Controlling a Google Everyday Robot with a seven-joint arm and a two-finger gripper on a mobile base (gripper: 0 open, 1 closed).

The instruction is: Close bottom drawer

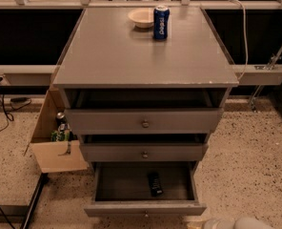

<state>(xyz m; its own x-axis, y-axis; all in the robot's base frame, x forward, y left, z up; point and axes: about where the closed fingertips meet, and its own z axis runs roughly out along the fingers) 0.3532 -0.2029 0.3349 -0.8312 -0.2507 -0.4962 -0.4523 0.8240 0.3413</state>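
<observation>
The grey cabinet [146, 56] has three drawers. The bottom drawer [145, 208] has the slimmest front and is pulled far out, with a small round knob [146, 214] at the middle of that front. A black flat object [155, 183] lies inside it. The two drawers above it stand slightly open. My gripper [194, 223] is at the bottom edge of the view, just below the drawer's front right corner. The white arm [241, 223] trails off to the right. Only the gripper's pale tip shows.
A blue can [161, 22] and a small bowl [142, 18] stand at the back of the cabinet top. An open cardboard box [55, 149] with cans and bottles stands on the floor to the left. Cables [0, 109] run at the left. A dark metal leg [34, 202] lies at lower left.
</observation>
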